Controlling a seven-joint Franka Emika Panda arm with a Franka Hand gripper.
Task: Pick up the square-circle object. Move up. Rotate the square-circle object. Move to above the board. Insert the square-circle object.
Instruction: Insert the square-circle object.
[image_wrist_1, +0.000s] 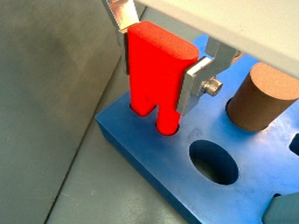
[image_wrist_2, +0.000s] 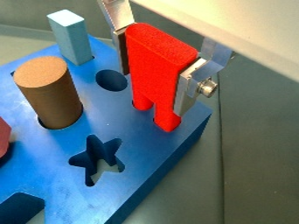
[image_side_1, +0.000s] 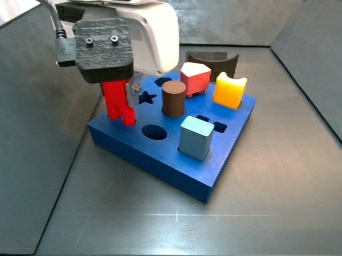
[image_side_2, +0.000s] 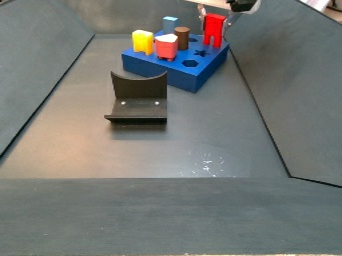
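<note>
My gripper (image_wrist_1: 160, 61) (image_wrist_2: 156, 61) is shut on the square-circle object (image_wrist_1: 152, 87) (image_wrist_2: 152, 79), a tall bright-red block held upright with its two legs pointing down. Silver fingers (image_wrist_1: 197, 80) clamp its upper sides. The legs reach the top of the blue board (image_wrist_1: 140, 149) (image_wrist_2: 176, 166) near one corner; whether they touch it I cannot tell. In both side views the gripper (image_side_1: 114, 85) (image_side_2: 214, 18) holds the red block (image_side_1: 118, 103) (image_side_2: 213, 30) over that corner of the board (image_side_1: 160, 150) (image_side_2: 181, 65).
The board holds a brown cylinder (image_wrist_1: 260, 96) (image_wrist_2: 47, 92) (image_side_1: 174, 97), a light-blue block (image_wrist_2: 70, 37) (image_side_1: 197, 137), a red-and-white block (image_side_1: 197, 78) and a yellow block (image_side_1: 230, 92). A star hole (image_wrist_2: 97, 157) and a round hole (image_wrist_1: 212, 162) are open. The fixture (image_side_2: 138, 97) stands on the floor.
</note>
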